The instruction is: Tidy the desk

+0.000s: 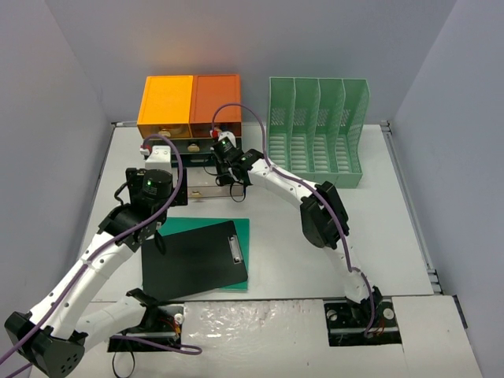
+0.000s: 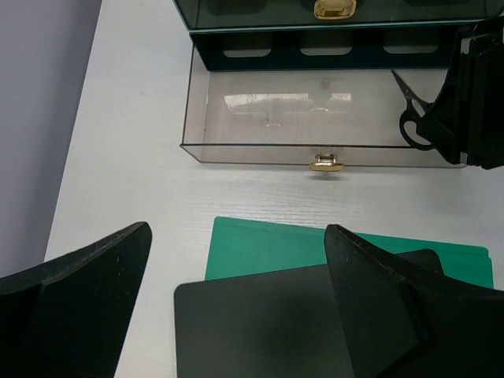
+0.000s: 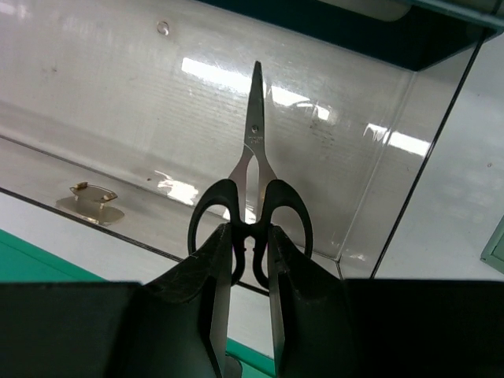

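The desk (image 1: 315, 236) is a white tabletop. My right gripper (image 3: 248, 240) is shut on the handles of black-handled scissors (image 3: 253, 142), whose blades point into an open clear drawer (image 3: 118, 118). In the top view this gripper (image 1: 223, 167) is at the drawer's right end, in front of the orange-topped drawer unit (image 1: 189, 102). The left wrist view shows the scissors (image 2: 409, 110) over the drawer (image 2: 315, 118). My left gripper (image 2: 236, 315) is open and empty above a black clipboard (image 2: 299, 323) that lies on a green folder (image 2: 260, 244).
A green slotted file rack (image 1: 315, 134) stands at the back right. The clipboard (image 1: 193, 260) and folder lie at the front left. The open drawer has a gold handle (image 2: 325, 164). Grey-lilac walls enclose the desk.
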